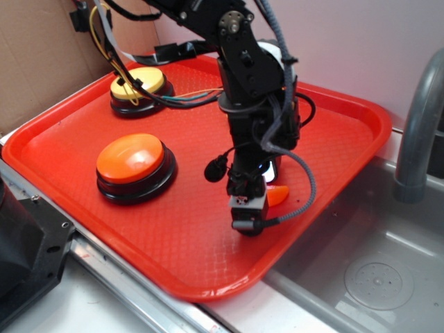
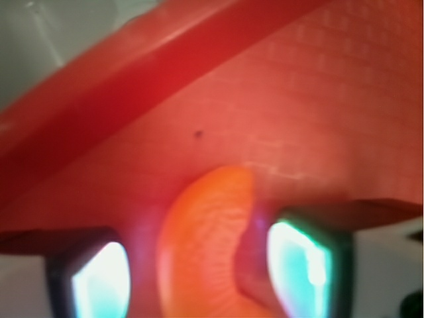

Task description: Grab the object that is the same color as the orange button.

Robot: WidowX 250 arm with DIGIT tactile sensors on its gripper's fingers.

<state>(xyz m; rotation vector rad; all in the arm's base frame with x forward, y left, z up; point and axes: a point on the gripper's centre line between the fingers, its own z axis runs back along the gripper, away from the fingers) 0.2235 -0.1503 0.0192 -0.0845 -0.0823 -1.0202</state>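
Note:
The object, a small glossy orange crescent [image 2: 205,245], lies on the red tray [image 1: 83,132] near its right rim; in the exterior view only its tip [image 1: 279,196] shows behind the arm. My gripper [image 2: 205,268] is lowered over it. Its fingers [image 2: 99,281] stand on either side of the crescent, with a small gap on each side, so it is open. In the exterior view the gripper [image 1: 269,184] is mostly hidden behind the wrist camera. The orange button [image 1: 132,159], with its black base, sits on the tray's left part, well away from the gripper.
A yellow-topped button [image 1: 139,83] with cables stands at the tray's back left. Right of the tray lies a metal sink [image 1: 374,277] with a grey faucet [image 1: 416,132]. Cardboard [image 1: 35,55] stands behind at the left.

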